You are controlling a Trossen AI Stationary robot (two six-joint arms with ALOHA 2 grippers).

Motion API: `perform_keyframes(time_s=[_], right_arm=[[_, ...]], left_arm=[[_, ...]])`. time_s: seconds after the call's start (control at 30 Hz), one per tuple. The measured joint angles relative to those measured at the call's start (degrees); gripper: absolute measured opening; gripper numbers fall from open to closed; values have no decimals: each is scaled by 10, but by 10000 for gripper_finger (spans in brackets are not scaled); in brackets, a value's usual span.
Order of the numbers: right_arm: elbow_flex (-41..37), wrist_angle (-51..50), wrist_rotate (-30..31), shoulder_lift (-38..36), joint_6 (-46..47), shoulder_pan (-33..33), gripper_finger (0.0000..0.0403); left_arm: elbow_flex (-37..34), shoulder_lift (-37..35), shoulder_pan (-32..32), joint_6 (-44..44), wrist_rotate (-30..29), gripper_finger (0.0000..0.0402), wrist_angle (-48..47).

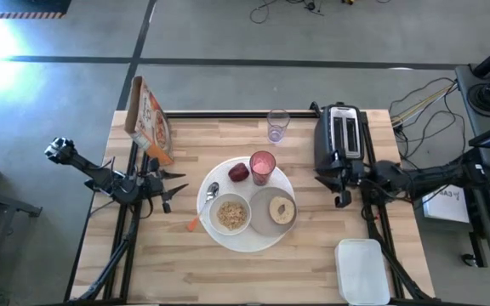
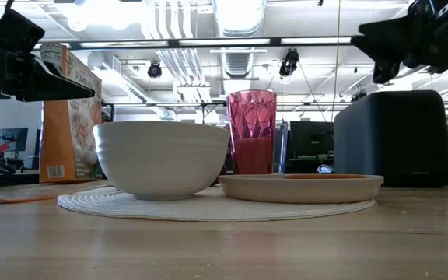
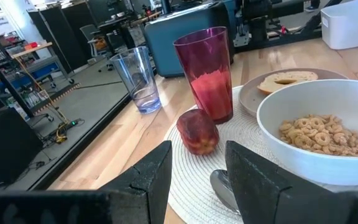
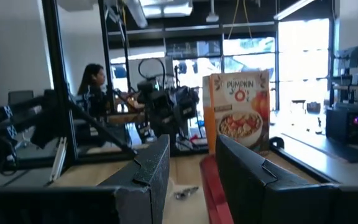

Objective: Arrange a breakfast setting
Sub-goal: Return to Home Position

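Note:
The large round white placemat (image 1: 247,245) lies mid-table. On it stand the small white bowl (image 1: 230,213) of cereal, the small grey plate (image 1: 260,218) with the bagel half (image 1: 282,211), the pink tumbler (image 1: 263,167) and the red apple (image 1: 239,172). The orange-handled spoon (image 1: 204,204) lies across the placemat's left rim. My left gripper (image 1: 175,184) hovers open just left of the placemat, with nothing between its fingers (image 3: 160,168). My right gripper (image 1: 334,190) hovers open to the right of the placemat, in front of the toaster, also with nothing in it.
A cereal box (image 1: 150,119) stands at the far left, a clear glass (image 1: 278,125) at the far middle and a black toaster (image 1: 339,136) at the far right. A white open container (image 1: 362,270) sits at the near right corner. A person (image 4: 92,84) is in the room beyond.

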Motion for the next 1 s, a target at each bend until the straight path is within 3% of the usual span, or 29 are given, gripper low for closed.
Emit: perform_keyframes(time_s=[1.0], right_arm=[[0,-4,-1,-60,0,0,118]], left_arm=[[1,0,0,0,0,134,0]])
